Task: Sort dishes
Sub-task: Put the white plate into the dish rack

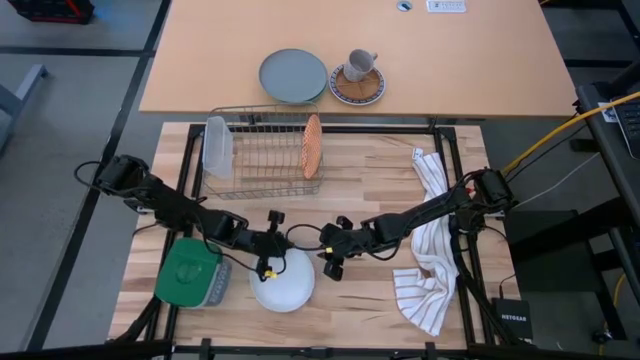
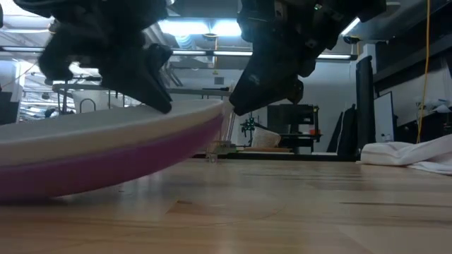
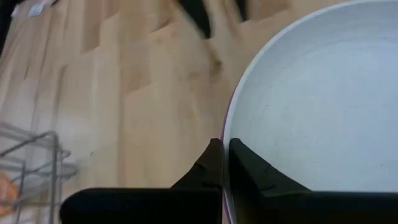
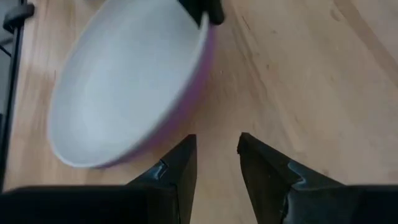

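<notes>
left gripper (image 3: pixel 225 163) clamps purple plate (image 2: pixel 106 152) rim | plate's far edge cut off

The plate (image 3: pixel 323 99) runs off the left wrist view's edges, only part of its rim showing. In the low view the plate's left side is cut off by the frame, and both arms are dark, blurred masses truncated above. The towel (image 2: pixel 409 155) is cut by that view's edge, its stripes indistinct.
</notes>
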Available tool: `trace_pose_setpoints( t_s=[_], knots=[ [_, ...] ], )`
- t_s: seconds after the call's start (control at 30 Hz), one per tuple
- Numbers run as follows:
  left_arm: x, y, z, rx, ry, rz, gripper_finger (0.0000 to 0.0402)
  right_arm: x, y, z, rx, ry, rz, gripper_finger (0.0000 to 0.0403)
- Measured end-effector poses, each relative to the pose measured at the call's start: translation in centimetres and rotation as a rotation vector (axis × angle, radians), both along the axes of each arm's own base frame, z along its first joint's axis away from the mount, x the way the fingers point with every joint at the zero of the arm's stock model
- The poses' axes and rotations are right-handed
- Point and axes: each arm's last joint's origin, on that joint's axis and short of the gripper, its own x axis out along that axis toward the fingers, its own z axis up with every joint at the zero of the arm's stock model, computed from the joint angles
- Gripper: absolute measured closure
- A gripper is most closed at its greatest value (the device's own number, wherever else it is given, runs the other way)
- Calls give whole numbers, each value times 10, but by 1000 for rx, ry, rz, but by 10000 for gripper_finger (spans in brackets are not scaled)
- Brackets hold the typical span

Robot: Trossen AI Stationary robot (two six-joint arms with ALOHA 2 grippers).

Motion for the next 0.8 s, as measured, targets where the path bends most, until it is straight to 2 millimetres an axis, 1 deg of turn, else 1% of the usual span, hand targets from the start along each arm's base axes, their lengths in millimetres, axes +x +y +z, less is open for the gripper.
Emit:
trace_pose_setpoints(
  t_s=[0.13,0.3,0.43,0.57,0.67,0.8],
  knots=[
    [1,-3,2,-18,-30,5,401,0,-1,0,-29,-9,-12,278],
    [4,-3,5,-15,-88,51,401,2,-1,2,-33,-33,-24,278],
    [4,-2,6,1,-96,77,401,4,0,4,-30,-62,-5,278],
    [5,-3,7,-3,-122,84,401,3,0,3,-36,-55,1,278],
    [8,-4,11,-17,-170,82,401,4,0,0,-38,-48,1,278],
    [9,-4,13,-16,-186,84,401,6,1,-8,-44,-30,0,278]
  ],
)
